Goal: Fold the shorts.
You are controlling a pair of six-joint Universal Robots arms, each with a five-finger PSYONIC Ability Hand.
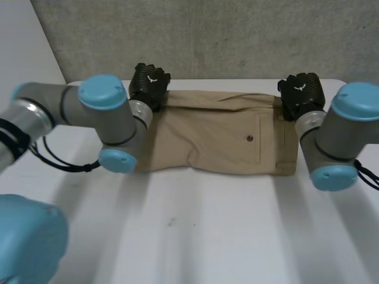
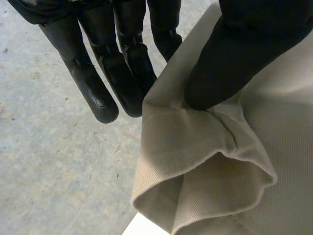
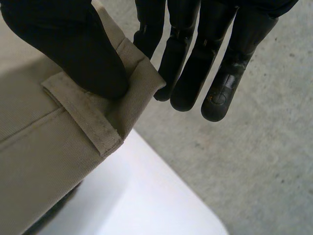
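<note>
Pinching shorts [image 1: 219, 139] at table's [image 1: 207, 225] far edge between thumb and straight fingers [image 2: 100, 98], left hand [image 1: 149, 83] on leg hem [image 2: 205, 161], right hand [image 1: 300, 90] on waistband corner [image 3: 144, 73], shallowly enough perhaps to slip mid-fold.

Grey-jointed left arm [image 1: 71, 109] and right arm [image 1: 346, 127] wear rounded light-blue caps [image 1: 103, 92]. The glossy black left hand [image 1: 149, 83] and right hand [image 1: 301, 90] each bear a small white mark on the back; segmented fingers [image 2: 98, 93] end in rounded tips.
</note>
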